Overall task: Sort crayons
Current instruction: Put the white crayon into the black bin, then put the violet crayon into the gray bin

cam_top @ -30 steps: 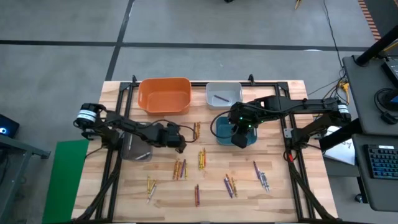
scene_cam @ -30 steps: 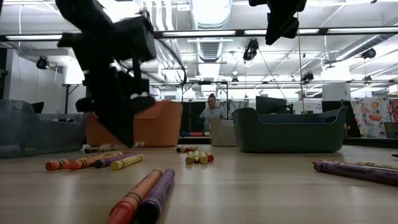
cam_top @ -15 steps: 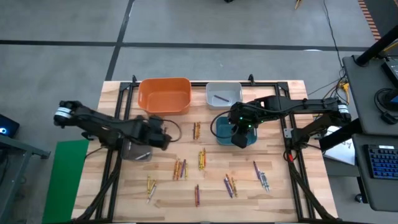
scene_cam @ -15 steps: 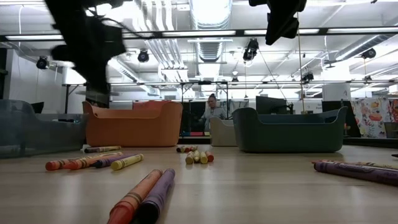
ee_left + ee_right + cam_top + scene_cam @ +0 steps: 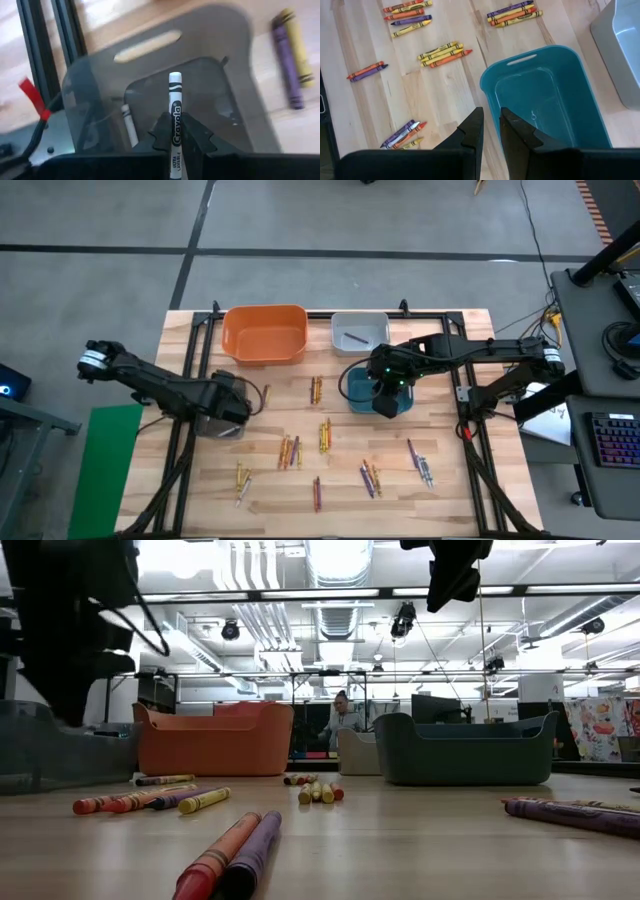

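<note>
- Your wooden table [image 5: 440, 480] sits in an open workshop; take the orange bin [image 5: 264, 333] at its far edge as the landmark.
- Beside that bin stand a pale grey bin [image 5: 358, 332], then a teal bin [image 5: 378, 390]; nearer the left arm, a dark grey bin [image 5: 222, 420].
- Your left gripper [image 5: 174, 132] hangs over the dark grey bin, fingers clamped on a white crayon [image 5: 174, 115]; its wrist view shows another white stick [image 5: 129, 122] already inside.
- Your right gripper [image 5: 490, 131] waits above the teal bin, fingers close together, holding nothing.
- Most crayons [image 5: 324, 434] remain scattered, so I judge sorting barely begun.
</note>
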Robot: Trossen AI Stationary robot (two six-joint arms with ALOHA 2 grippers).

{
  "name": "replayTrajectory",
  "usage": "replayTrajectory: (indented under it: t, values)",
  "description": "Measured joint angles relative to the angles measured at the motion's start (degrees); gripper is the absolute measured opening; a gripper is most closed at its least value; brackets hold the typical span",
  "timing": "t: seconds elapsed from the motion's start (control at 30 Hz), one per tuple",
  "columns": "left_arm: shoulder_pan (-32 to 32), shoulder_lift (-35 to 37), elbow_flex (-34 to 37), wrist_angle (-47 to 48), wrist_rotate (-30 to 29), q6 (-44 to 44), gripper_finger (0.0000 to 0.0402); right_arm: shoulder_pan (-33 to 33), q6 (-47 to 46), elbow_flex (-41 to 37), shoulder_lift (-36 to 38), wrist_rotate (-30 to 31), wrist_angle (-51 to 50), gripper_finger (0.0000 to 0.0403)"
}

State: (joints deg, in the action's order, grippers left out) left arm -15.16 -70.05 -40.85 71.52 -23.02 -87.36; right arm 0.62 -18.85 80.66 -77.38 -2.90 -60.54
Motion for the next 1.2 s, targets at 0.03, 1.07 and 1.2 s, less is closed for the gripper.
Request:
replayTrajectory:
  t: [0.03,1.07,1.2]
  values:
    - [0.0,-0.3,0.2,0.1,0.1,-0.2,0.0011,0.0,0.0,0.0,0.0,0.0,0.0,0.0052]
    - [-6.6,-1.2,-16.1,-6.8,-18.0,19.7,0.007,-13.7,-19.8,-1.4,0.0,-0.1,-0.6,0.0052]
    - [-7.5,-1.2,-17.2,-17.9,-20.3,32.6,0.007,-18.6,-26.1,-3.0,0.0,0.0,-0.5,0.0052]
